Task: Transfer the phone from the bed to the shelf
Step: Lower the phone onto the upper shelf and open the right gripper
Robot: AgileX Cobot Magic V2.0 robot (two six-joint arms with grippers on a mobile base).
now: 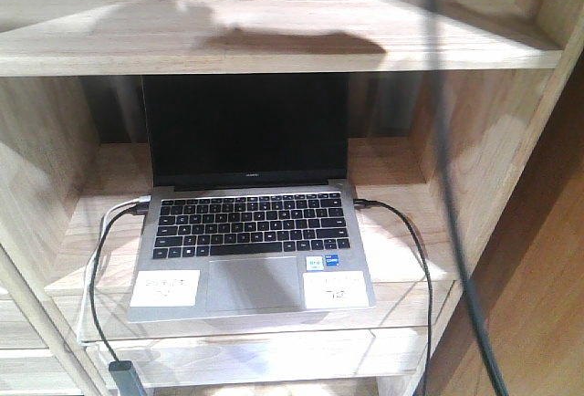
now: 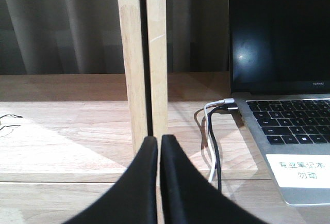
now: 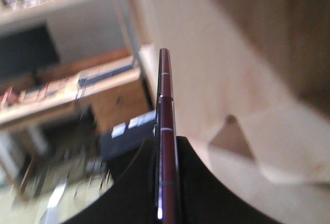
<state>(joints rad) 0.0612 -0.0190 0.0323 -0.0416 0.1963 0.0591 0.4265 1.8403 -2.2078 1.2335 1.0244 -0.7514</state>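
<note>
While my right gripper pinches the phone edge-on, its long axis running straight out from the fingers, my left gripper sits clenched, empty, before the shelf upright, beside a Huawei laptop and its cables.

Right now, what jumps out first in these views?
The open laptop fills the middle bay of the shelf, screen dark, with cables plugged into both sides. In the right wrist view, the phone stands edge-on, pinched in the right gripper against a blurred room. The left gripper is shut and empty, sitting in front of a shelf upright just left of the laptop.
</note>
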